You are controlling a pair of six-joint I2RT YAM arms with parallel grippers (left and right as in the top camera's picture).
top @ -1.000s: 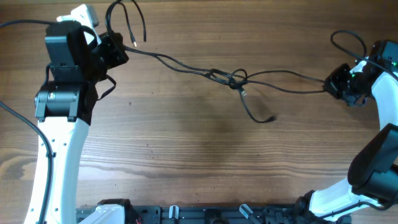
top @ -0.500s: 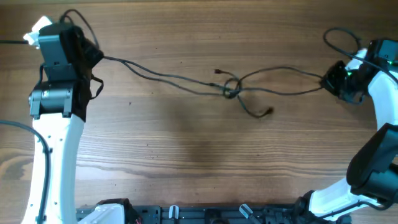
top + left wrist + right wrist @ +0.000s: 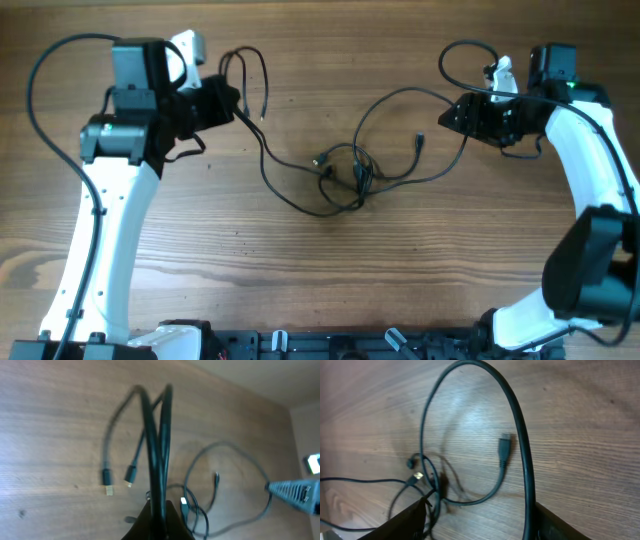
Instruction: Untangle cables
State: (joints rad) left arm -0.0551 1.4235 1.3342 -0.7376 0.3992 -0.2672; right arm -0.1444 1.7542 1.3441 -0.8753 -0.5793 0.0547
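Thin black cables (image 3: 345,170) lie slack on the wooden table, knotted together at the centre. My left gripper (image 3: 226,100) is shut on a bundle of cable strands (image 3: 159,460), which loop up past it; two plug ends (image 3: 107,485) dangle from that loop. In the overhead view my right gripper (image 3: 462,114) hovers at the right end of the cables. Its jaws stand wide open in the right wrist view (image 3: 480,527), and one cable (image 3: 522,460) runs along the inside of its right finger (image 3: 555,527). A black plug (image 3: 505,445) lies on the wood ahead of it.
The wooden table (image 3: 300,270) stretches bare towards the front. A black rail (image 3: 330,345) runs along the near edge. The left arm's own thick wire (image 3: 45,65) arcs at the far left. A cable loop (image 3: 462,52) curls behind the right gripper.
Both arms have swung inward towards the centre. The cables, stretched taut before, now hang slack in loose loops. The right gripper has opened.
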